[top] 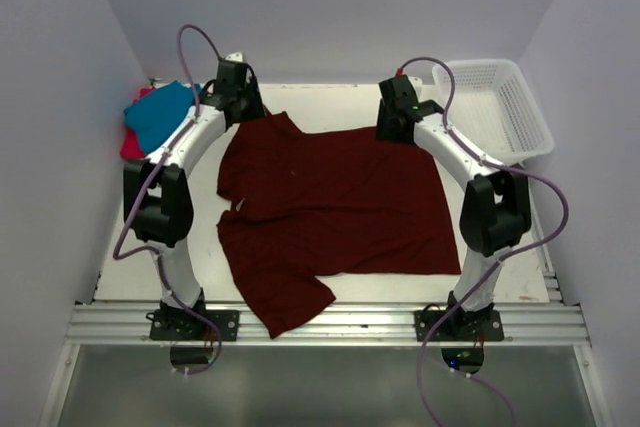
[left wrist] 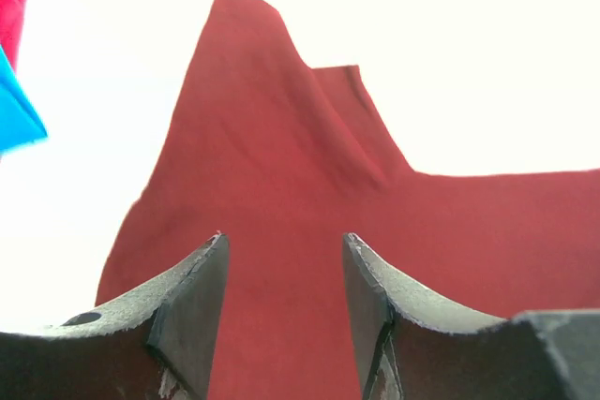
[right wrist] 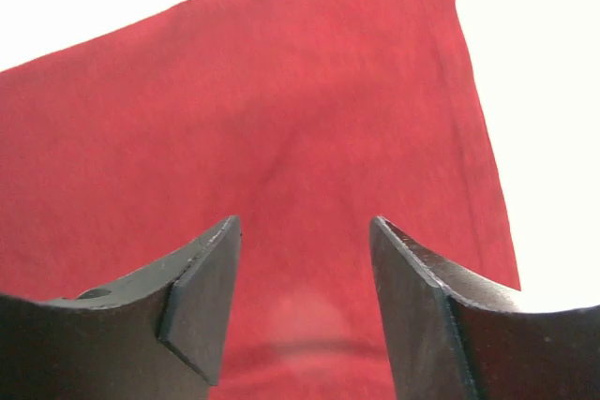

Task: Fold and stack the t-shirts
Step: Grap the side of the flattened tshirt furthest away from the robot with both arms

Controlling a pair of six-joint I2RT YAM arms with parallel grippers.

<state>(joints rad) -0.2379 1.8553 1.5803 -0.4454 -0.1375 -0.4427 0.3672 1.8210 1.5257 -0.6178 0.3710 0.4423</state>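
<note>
Closest to each wrist camera, the left fingers (left wrist: pixel 211 274) and the right fingers (right wrist: pixel 217 255) stood apart with nothing between them, poised well above dark red cloth. That cloth was the maroon t-shirt (top: pixel 335 202), spread nearly flat across the middle of the surface (top: pixel 140 267), its collar toward the left arm and its hem toward the right. One sleeve pointed to the far edge by the left fingers. The other sleeve lay over the near edge onto the metal rail (top: pixel 350 325). At the far left corner the teal t-shirt (top: pixel 162 115) lay bunched on top of the pink-red t-shirt (top: pixel 131 144), both just beside the left arm and apart from the maroon one. A white mesh basket (top: pixel 525 122) sat at the far right corner, tilted, just beyond the right arm.
</note>
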